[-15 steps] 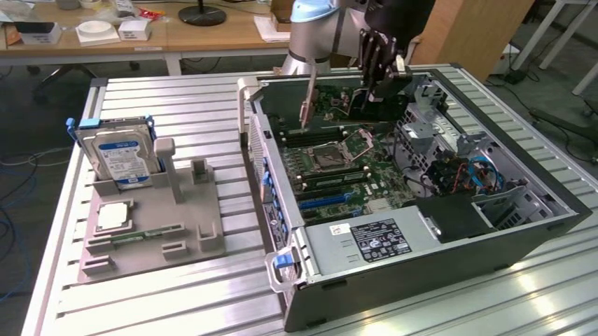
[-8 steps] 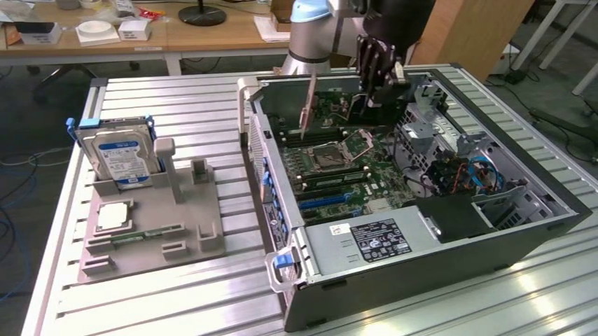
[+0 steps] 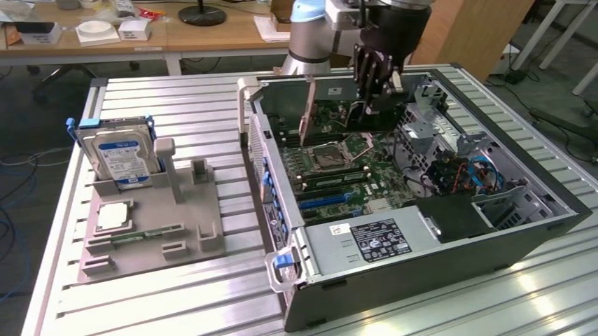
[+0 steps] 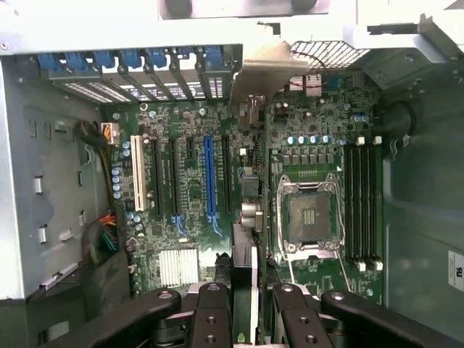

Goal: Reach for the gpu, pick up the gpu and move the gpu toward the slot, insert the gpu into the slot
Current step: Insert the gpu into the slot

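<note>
The tool (image 3: 376,98) is closed on the gpu (image 3: 332,105), which hangs inside the open computer case (image 3: 523,231), clear of the motherboard and not yet seated. The case lies on its side along the surface's (image 3: 168,105) edge at the exterior view's right, its open side facing up. This leaves the board reachable from above.

In the wrist view the gpu (image 4: 245,268) appears edge-on as a thin dark strip clamped between the two fingers (image 4: 214,315). Its silver bracket (image 4: 270,69) points toward the case's rear wall, where the blue-latched bracket openings (image 4: 156,61) sit. The card seems to be held upright so that its lower edge faces the board and its bracket lines up with that wall. It hangs between the long blue expansion slot (image 4: 209,174) and the processor socket (image 4: 308,216), parallel to the row of slots. Which slot lies directly beneath it cannot be told.

Toward the surface's edge at the exterior view's left sits a grey holder tray (image 3: 187,231). The blue-labelled hard drive (image 3: 122,155) stands upright at the tray's far end, and a small green memory stick (image 3: 145,234) lies flat near its front. Both are well apart from the tool.
</note>
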